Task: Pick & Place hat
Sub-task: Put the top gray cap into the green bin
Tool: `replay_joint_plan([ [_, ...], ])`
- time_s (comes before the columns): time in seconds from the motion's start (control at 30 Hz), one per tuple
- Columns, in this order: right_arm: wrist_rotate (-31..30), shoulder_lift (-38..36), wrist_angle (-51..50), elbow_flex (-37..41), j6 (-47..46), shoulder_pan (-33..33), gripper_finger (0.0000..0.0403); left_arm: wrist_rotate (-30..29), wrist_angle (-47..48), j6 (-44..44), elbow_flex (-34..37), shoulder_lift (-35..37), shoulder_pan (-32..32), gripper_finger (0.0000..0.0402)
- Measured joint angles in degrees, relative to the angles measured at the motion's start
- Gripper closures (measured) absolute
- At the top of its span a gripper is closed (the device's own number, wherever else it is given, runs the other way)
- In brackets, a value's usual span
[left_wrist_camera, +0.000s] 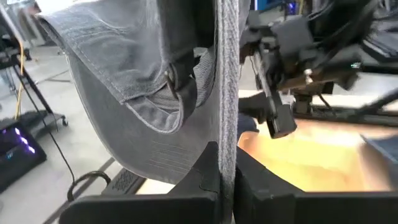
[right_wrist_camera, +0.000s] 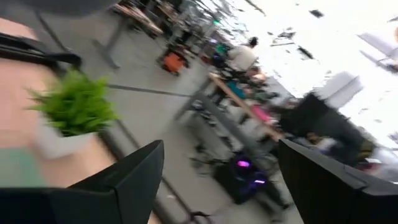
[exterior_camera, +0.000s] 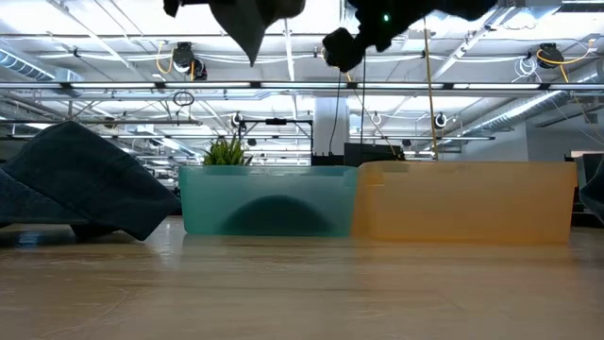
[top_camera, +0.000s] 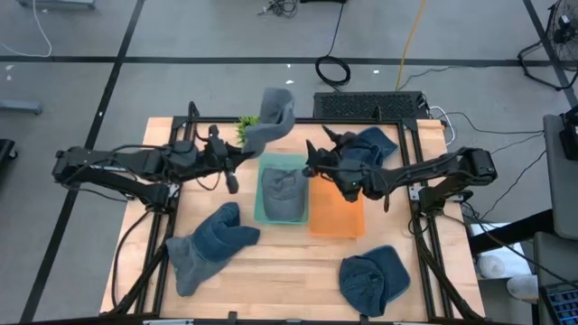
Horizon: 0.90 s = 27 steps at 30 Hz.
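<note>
Overhead, both arms reach in from the sides toward the middle of the worktop (top_camera: 271, 271), elbows out, wrists nearly meeting above the bins. The left arm stretches level from the left edge, and its left claw (top_camera: 237, 161) is clamped tight on a grey hat (top_camera: 274, 116), which hangs in the air over the back edge, just behind the green bin (top_camera: 260, 209) and beside a small plant (top_camera: 247, 125). In the left wrist view the fingers (left_wrist_camera: 205, 177) pinch a fold of that hat's fabric (left_wrist_camera: 137, 74) between them. The right arm comes in from the right, bent at the elbow, with the right claw (top_camera: 313, 164) above the seam between the green bin and the orange bin (top_camera: 348, 221); its own camera shows the fingers (right_wrist_camera: 134, 174) standing wide apart with nothing between them. A second grey hat (top_camera: 282, 190) lies inside the green bin. Three blue hats rest elsewhere: front left (top_camera: 209, 244), front right (top_camera: 374, 278), and back right (top_camera: 370, 144) under the right arm.
</note>
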<state>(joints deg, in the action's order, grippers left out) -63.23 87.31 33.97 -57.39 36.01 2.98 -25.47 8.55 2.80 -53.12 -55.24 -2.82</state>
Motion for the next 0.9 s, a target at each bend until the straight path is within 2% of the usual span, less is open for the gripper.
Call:
replay_joint_plan([
  [0.2,11.8,0.0,0.0,6.2,-12.1,0.0,0.0100,0.0,2.0,4.5,0.0,4.0,-1.7,0.0394],
  [0.43,24.5,0.0,0.0,10.5,-17.7,0.0,0.0103,0.5,4.2,9.2,0.0,7.8,-2.2,0.0394],
  [0.7,44.8,0.0,0.9,11.5,-29.6,-3.6,0.0103,11.1,6.2,17.4,0.0,11.0,-2.3,0.0394],
  [0.9,63.3,0.0,9.6,11.5,-36.9,-9.9,0.0108,22.8,4.3,21.4,0.0,12.6,-2.2,0.0394],
])
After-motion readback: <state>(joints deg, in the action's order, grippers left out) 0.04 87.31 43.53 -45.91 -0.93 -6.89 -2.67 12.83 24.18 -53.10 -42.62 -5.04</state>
